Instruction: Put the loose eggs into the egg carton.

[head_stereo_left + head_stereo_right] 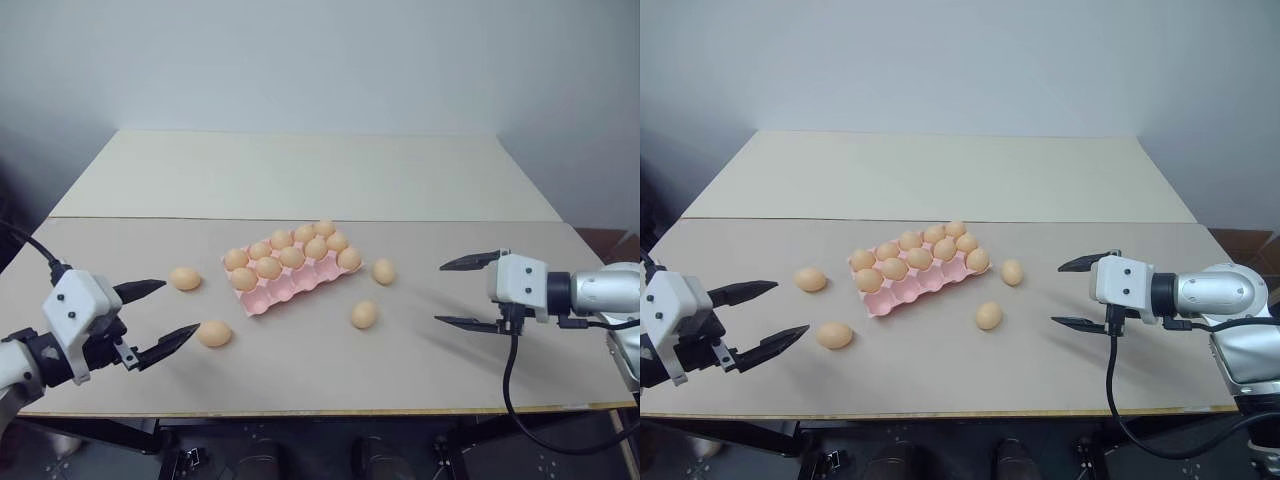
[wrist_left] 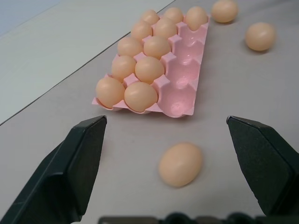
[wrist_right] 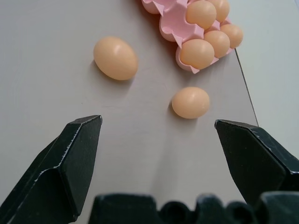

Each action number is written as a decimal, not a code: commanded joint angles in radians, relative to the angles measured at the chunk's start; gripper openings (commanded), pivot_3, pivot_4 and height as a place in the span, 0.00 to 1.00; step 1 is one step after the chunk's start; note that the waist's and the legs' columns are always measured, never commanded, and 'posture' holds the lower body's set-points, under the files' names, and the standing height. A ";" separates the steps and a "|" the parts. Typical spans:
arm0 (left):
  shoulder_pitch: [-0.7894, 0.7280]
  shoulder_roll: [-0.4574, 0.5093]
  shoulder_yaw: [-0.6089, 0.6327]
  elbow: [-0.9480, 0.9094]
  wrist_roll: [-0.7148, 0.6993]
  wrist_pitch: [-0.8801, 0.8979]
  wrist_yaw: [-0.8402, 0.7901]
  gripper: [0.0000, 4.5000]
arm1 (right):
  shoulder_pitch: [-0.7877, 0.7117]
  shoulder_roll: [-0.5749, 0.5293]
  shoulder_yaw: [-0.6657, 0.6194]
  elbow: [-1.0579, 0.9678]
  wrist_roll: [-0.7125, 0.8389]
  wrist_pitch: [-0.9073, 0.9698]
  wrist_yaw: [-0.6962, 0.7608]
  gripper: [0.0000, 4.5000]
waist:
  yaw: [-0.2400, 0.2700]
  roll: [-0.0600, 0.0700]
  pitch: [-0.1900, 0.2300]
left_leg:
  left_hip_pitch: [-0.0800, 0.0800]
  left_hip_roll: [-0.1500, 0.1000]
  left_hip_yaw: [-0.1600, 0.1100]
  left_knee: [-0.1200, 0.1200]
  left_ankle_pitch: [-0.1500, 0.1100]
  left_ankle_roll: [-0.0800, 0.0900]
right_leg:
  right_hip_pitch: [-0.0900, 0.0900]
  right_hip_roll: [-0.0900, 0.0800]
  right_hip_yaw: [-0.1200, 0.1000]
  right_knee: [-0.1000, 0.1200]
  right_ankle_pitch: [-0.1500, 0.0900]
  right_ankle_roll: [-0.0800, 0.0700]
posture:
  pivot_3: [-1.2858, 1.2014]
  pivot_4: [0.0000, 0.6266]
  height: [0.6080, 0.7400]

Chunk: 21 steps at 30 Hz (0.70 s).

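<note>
Left gripper: black two-fingered claw (image 1: 155, 317) at lower left of the head view, fingers spread wide, nothing between them; a white wrist block sits behind it.
Left arm pose: comes in from the lower left corner, fingers aimed toward frame centre and slightly downward, one finger above the other.
Right gripper: black two-fingered claw (image 1: 460, 292) at right of the head view, fingers spread wide and empty, hovering over the table (image 1: 300, 370).
Right arm pose: silver forearm enters from the right edge, roughly level, fingers pointing left toward the carton.
Egg carton: flat pink moulded tray with round cups (image 1: 290, 290), mid-frame on the beige tabletop; its long axis runs diagonally from lower left to upper right. The two rows farther from the camera hold light orange-tan eggs; the near row of cups is bare except for one egg at its right end.
Loose eggs, left: two smooth oval tan eggs, one (image 1: 185, 278) left of the carton, one (image 1: 214, 333) just beside the left claw's lower finger, long axis roughly horizontal.
Loose eggs, right: one (image 1: 383, 271) near the carton's right end, one (image 1: 364, 315) below it, both apart from the tray, between carton and right claw.
Left wrist view: nearest egg (image 2: 180, 164) lies between the open fingers, short of the tray.
</note>
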 commanded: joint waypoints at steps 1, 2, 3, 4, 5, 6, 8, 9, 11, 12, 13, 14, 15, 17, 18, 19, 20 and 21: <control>-0.019 0.017 0.037 0.004 -0.039 0.023 0.003 1.00 | -0.001 -0.020 -0.020 -0.030 0.016 0.011 0.006 1.00 | 0.000 0.000 0.000 | 0.000 0.000 0.000 0.000 0.000 0.000 | 0.000 0.000 0.000 0.000 0.000 0.000 | 0.52 0.24 1.00; -0.027 0.011 0.039 0.004 -0.042 0.024 0.016 1.00 | -0.001 -0.020 -0.021 -0.030 0.016 0.012 0.006 1.00 | 0.000 0.000 0.000 | 0.000 0.000 0.000 0.000 0.000 0.000 | 0.000 0.000 0.000 0.000 0.000 0.000 | 0.52 0.24 1.00; -0.035 0.008 0.040 0.003 -0.043 0.030 0.030 1.00 | -0.002 -0.020 -0.021 -0.030 0.017 0.013 0.007 1.00 | 0.000 0.000 0.000 | 0.000 0.000 0.000 0.000 0.000 0.000 | 0.000 0.000 0.000 0.000 0.000 0.000 | 0.52 0.24 1.00; -0.039 0.007 0.038 0.003 -0.041 0.032 0.037 1.00 | -0.002 -0.021 -0.021 -0.030 0.017 0.014 0.008 1.00 | 0.000 0.000 0.000 | 0.000 0.000 0.000 0.000 0.000 0.000 | 0.000 0.000 0.000 0.000 0.000 0.000 | 0.52 0.24 1.00; -0.039 0.010 0.034 0.002 -0.030 0.025 0.038 1.00 | -0.002 -0.021 -0.022 -0.030 0.016 0.014 0.008 1.00 | 0.000 0.000 0.000 | 0.000 0.000 0.000 0.000 0.000 0.000 | 0.000 0.000 0.000 0.000 0.000 0.000 | 0.52 0.24 1.00; -0.035 0.011 0.031 0.002 -0.023 0.015 0.031 1.00 | -0.001 -0.022 -0.022 -0.031 0.016 0.015 0.009 1.00 | 0.000 0.000 0.000 | 0.000 0.000 0.000 0.000 0.000 0.000 | 0.000 0.000 0.000 0.000 0.000 0.000 | 0.52 0.24 1.00; -0.027 0.009 0.024 -0.004 -0.013 -0.004 0.022 1.00 | -0.001 -0.023 -0.023 -0.029 0.015 0.016 0.009 1.00 | -0.001 0.000 0.000 | 0.000 0.000 0.000 0.000 0.000 0.000 | 0.000 0.000 0.000 0.000 0.000 0.000 | 0.52 0.24 1.00; -0.026 0.008 0.020 -0.008 -0.009 -0.009 0.022 1.00 | -0.002 -0.024 -0.025 -0.027 0.015 0.015 0.010 1.00 | -0.001 0.000 0.000 | 0.000 0.000 0.000 0.000 0.000 0.000 | 0.000 0.000 0.000 0.000 0.000 0.000 | 0.52 0.24 1.00; -0.029 0.007 0.012 -0.012 -0.008 -0.012 0.026 1.00 | -0.005 -0.027 -0.026 -0.020 0.015 0.011 0.016 1.00 | 0.000 0.000 0.000 | 0.000 0.000 0.000 0.000 0.000 0.000 | 0.000 0.000 0.000 0.000 0.000 0.000 | 0.52 0.24 1.00; -0.030 0.003 0.010 -0.015 -0.012 -0.016 0.026 1.00 | -0.008 -0.029 -0.026 -0.013 0.013 0.007 0.019 1.00 | 0.000 0.000 0.000 | 0.000 0.000 0.000 0.000 0.000 0.000 | 0.000 0.000 0.000 0.000 0.000 0.000 | 0.52 0.24 1.00; -0.030 -0.002 0.011 -0.019 -0.022 -0.017 0.025 1.00 | -0.016 -0.030 -0.027 -0.006 0.013 0.009 0.020 1.00 | 0.000 0.000 0.000 | 0.000 0.000 0.000 0.000 0.000 0.000 | 0.000 0.000 0.000 0.000 0.000 0.000 | 0.52 0.24 1.00; -0.028 -0.009 0.014 -0.026 -0.033 -0.021 0.022 1.00 | -0.023 -0.033 -0.028 0.001 0.014 0.013 0.023 1.00 | 0.000 0.000 0.000 | 0.000 0.000 0.000 0.000 0.000 0.000 | 0.000 0.000 0.000 0.000 0.000 0.000 | 0.52 0.24 1.00; -0.025 -0.014 0.017 -0.032 -0.042 -0.024 0.018 1.00 | -0.028 -0.036 -0.030 0.006 0.011 0.013 0.025 1.00 | 0.000 0.000 0.000 | 0.000 0.000 0.000 0.000 0.000 0.000 | 0.000 0.000 0.000 0.000 0.000 0.000 | 0.52 0.24 1.00; -0.022 -0.018 0.021 -0.038 -0.053 -0.019 0.015 1.00 | -0.030 -0.043 -0.035 0.008 0.013 0.009 0.031 1.00 | 0.000 0.000 0.000 | 0.000 0.000 0.000 0.000 0.000 0.000 | 0.000 0.000 0.000 0.000 0.000 0.000 | 0.52 0.24 1.00; -0.020 -0.017 0.023 -0.038 -0.057 -0.014 0.014 1.00 | -0.029 -0.045 -0.039 0.006 0.017 0.008 0.031 1.00 | 0.000 0.000 0.000 | 0.000 0.000 0.000 0.000 0.000 0.000 | 0.000 0.000 0.000 0.000 0.000 0.000 | 0.52 0.24 1.00; -0.018 -0.014 0.022 -0.035 -0.056 -0.013 0.010 1.00 | -0.029 -0.042 -0.041 0.004 0.019 0.007 0.024 1.00 | 0.000 0.000 0.000 | 0.000 0.000 0.000 0.000 0.000 0.000 | 0.000 0.000 0.000 0.000 0.000 0.000 | 0.52 0.24 1.00; -0.017 -0.010 0.015 -0.029 -0.052 -0.014 0.006 1.00 | -0.036 -0.031 -0.040 0.008 0.016 -0.001 0.009 1.00 | 0.000 0.000 0.000 | 0.000 0.000 0.000 0.000 0.000 0.000 | 0.000 0.000 0.000 0.000 0.000 0.000 | 0.52 0.24 1.00; -0.019 -0.003 0.006 -0.023 -0.048 -0.014 0.003 1.00 | -0.049 -0.013 -0.035 0.016 0.008 -0.002 -0.015 1.00 | -0.001 0.000 0.000 | 0.000 0.000 0.000 0.000 0.000 0.000 | 0.000 0.000 0.000 0.000 0.000 0.000 | 0.52 0.24 1.00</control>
